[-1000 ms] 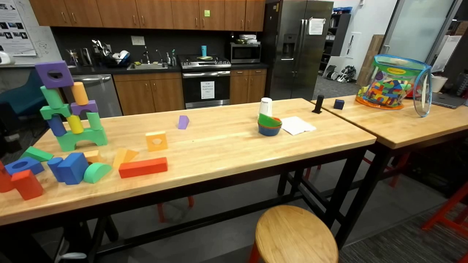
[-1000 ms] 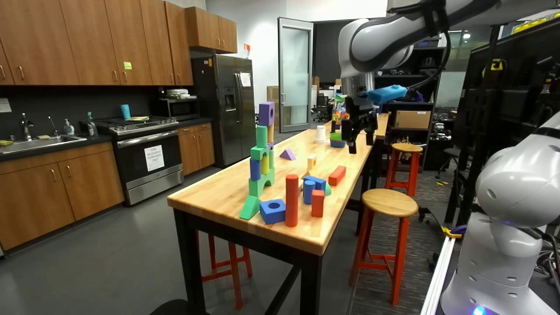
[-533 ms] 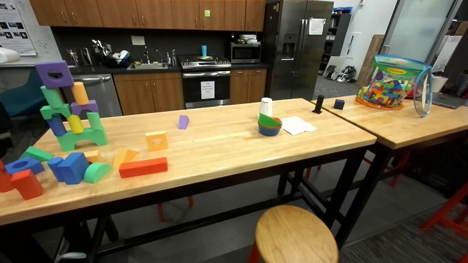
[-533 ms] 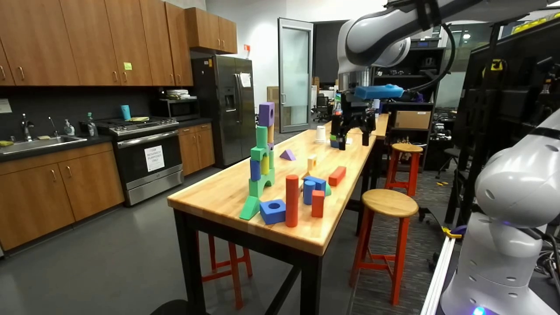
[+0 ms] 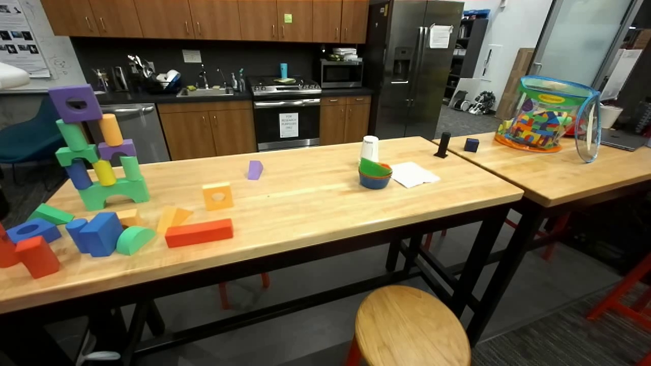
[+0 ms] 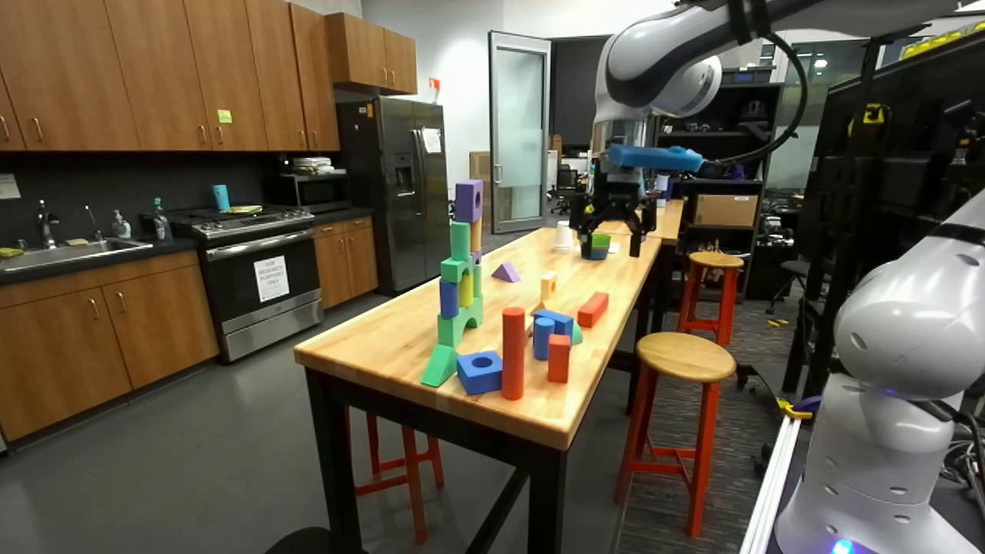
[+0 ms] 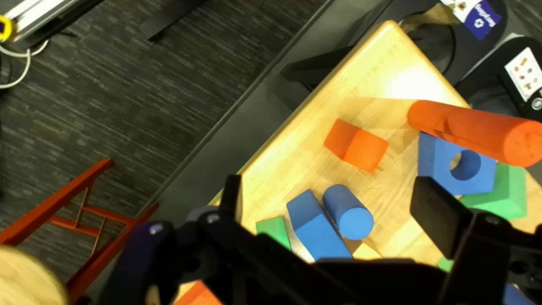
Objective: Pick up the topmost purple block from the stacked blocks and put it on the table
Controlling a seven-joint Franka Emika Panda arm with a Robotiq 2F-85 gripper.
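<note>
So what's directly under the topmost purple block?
The topmost purple block seems to rest on a green pillar and an orange pillar; its underside and the contact faces are hidden.

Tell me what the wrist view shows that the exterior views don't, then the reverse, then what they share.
Only the wrist view: at its upper right, a white label with small coloured shapes.
Only the exterior views: the topmost purple block atop the stacked blocks, the white cup and the dark refrigerator.
Shared: the table, the red cylinder, the blue cylinder and, in an exterior view, the open tool.
</note>
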